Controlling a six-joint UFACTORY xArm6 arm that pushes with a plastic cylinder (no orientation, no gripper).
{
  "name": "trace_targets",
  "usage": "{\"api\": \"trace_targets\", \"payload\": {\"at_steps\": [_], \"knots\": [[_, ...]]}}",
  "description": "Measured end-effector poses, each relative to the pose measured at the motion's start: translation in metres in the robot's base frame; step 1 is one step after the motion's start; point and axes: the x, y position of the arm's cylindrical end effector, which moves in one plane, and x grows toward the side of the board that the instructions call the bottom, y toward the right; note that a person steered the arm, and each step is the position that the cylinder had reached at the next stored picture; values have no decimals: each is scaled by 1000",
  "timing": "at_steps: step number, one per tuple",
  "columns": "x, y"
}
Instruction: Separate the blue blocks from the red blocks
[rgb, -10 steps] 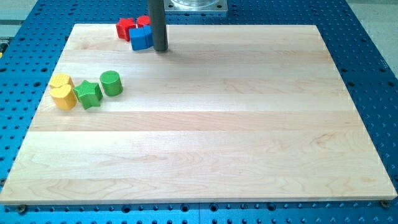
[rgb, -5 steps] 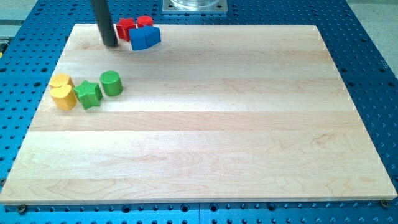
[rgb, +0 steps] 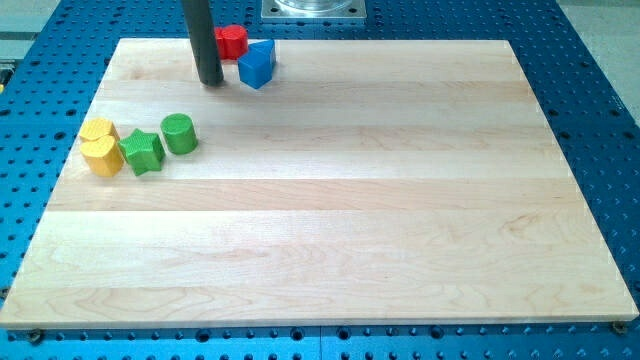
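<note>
My tip (rgb: 210, 82) rests on the wooden board (rgb: 330, 200) near the view's top left, just left of the blue block. The blue block (rgb: 257, 63) sits turned at an angle, to the right of the rod. A red block (rgb: 232, 41) lies right behind it at the board's top edge, close to or touching the blue one. The rod covers the spot left of this red block, so I cannot tell if another red block is there.
Two yellow blocks (rgb: 100, 146), a green star block (rgb: 143, 151) and a green cylinder (rgb: 179, 133) are grouped at the board's left side. A blue perforated table (rgb: 600, 120) surrounds the board. A metal mount (rgb: 312, 8) is at the view's top.
The rod went from right of the blue block to left of the red blocks, then back right. The blue block slid right and turned. The left red block is now behind the rod.
</note>
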Motion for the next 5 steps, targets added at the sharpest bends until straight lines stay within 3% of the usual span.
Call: {"api": "trace_targets", "payload": {"at_steps": [2,3,4,5], "knots": [[-38,89],[25,148],[29,179],[35,111]]}}
